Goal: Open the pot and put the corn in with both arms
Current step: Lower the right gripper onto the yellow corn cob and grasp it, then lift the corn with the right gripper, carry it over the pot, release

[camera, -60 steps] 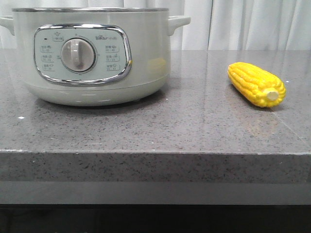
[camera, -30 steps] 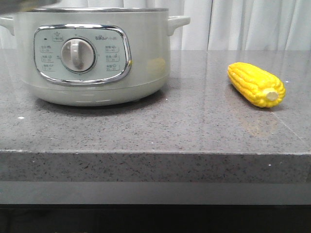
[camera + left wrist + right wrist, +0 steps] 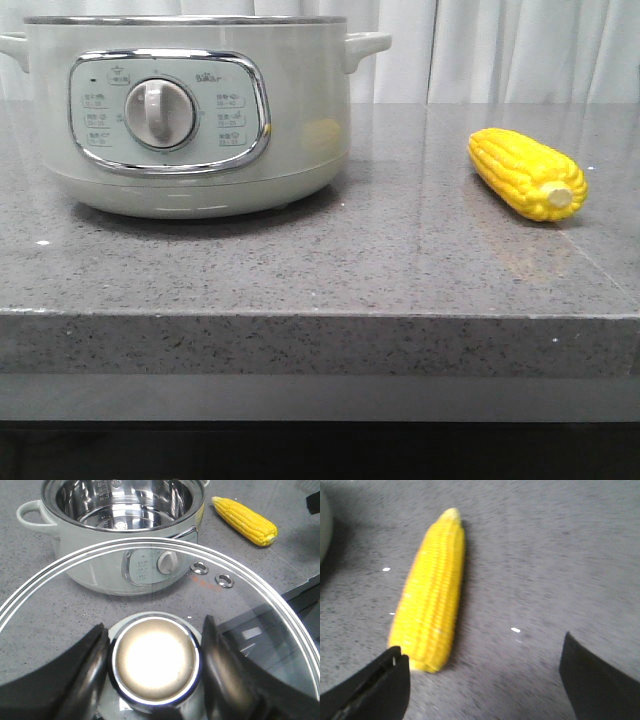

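Grey speckled stone surface (image 3: 300,270), white curtains behind: pot (image 3: 190,120) sits at left, already open with its steel bowl bare, and the left gripper (image 3: 152,662) is clamped on the knob of the glass lid (image 3: 240,605), held clear of the pot — glass, fragile and probably slippery, so the knob is the right hold. Corn (image 3: 528,172) lies well right of the pot, light and stiff, best pinched across mid-cob. Right gripper (image 3: 482,672) comes in spread wide and empty from the right of it, the cob nearer one finger than centred.

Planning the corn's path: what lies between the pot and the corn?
Nothing: in the front view only bare grey counter separates the pot from the corn.
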`<control>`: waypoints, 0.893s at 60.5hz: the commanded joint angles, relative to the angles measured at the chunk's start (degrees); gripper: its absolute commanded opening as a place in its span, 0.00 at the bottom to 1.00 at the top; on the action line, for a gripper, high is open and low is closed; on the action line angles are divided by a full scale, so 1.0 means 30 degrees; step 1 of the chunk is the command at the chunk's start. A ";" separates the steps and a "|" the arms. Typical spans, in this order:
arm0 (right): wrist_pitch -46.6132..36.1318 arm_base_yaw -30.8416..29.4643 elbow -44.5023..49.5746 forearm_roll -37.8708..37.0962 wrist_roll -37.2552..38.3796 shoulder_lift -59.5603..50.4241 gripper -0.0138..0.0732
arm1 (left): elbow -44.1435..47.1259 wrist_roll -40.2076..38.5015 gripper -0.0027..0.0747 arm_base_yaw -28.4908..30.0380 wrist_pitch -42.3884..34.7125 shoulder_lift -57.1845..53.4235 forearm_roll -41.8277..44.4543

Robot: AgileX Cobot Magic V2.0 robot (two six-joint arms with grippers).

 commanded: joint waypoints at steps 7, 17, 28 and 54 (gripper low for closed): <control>-0.1346 0.1464 -0.3102 0.1120 -0.0096 0.3539 0.88 | -0.0636 -0.0231 0.37 -0.0116 -0.2696 0.0107 -0.0503; -0.0807 0.1933 -0.5174 0.1538 -0.0096 0.6448 0.88 | -0.0636 -0.0231 0.37 -0.0116 -0.2696 0.0107 -0.0503; -0.0468 0.1971 -0.6701 0.1575 -0.0096 0.8861 0.86 | -0.0636 -0.0231 0.37 -0.0116 -0.2696 0.0107 -0.0503; 0.0254 0.1971 -0.9330 0.1590 -0.0143 0.8845 0.42 | -0.0636 -0.0231 0.37 -0.0116 -0.2696 0.0107 -0.0503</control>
